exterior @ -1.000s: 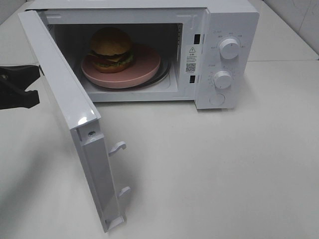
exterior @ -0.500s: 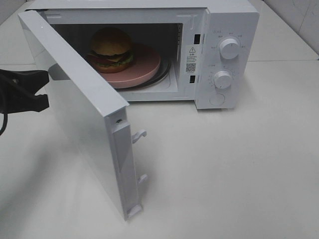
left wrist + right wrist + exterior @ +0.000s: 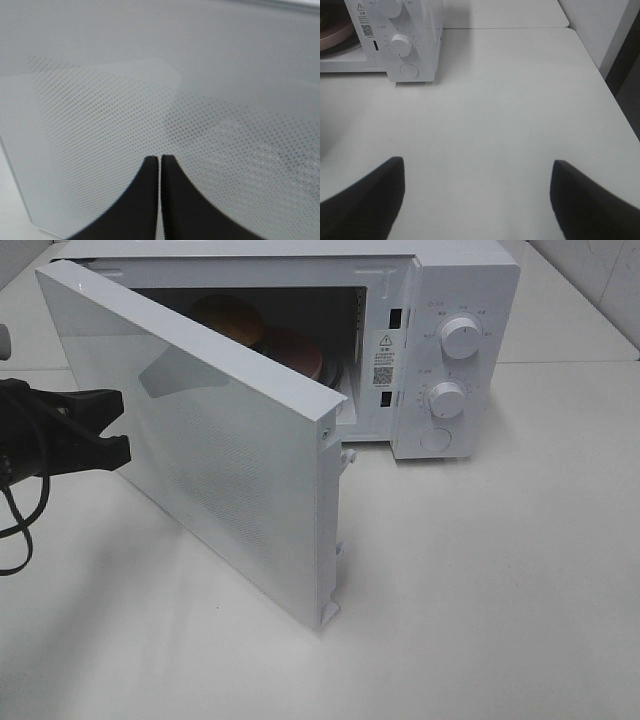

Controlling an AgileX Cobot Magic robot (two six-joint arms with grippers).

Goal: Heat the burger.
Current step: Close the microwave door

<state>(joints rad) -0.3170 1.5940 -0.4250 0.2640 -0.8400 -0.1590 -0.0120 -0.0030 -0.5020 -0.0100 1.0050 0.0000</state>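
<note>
Door [image 3: 220,440] was wide open a second ago and now stands roughly half shut. Your left gripper [image 3: 122,425], fingers pressed together and holding nothing, has followed it in to the outer face; contact looks likely, not resolved.

Burger [image 3: 228,318] sits on the pink plate [image 3: 300,350] inside the microwave [image 3: 460,280], mostly hidden behind the door's top edge.

Judgement: loading is done and closing is under way. Latching and the knobs [image 3: 460,337] are not yet done.

Edges: the door's free edge, carrying the latch hooks [image 3: 348,455], stands apart from the cavity's right frame. The table [image 3: 480,590] in the rest of the sweep is bare.

Your right gripper [image 3: 475,161], jaws wide and empty, hangs over bare table well apart from the panel, so you have open room to reach the knobs
</note>
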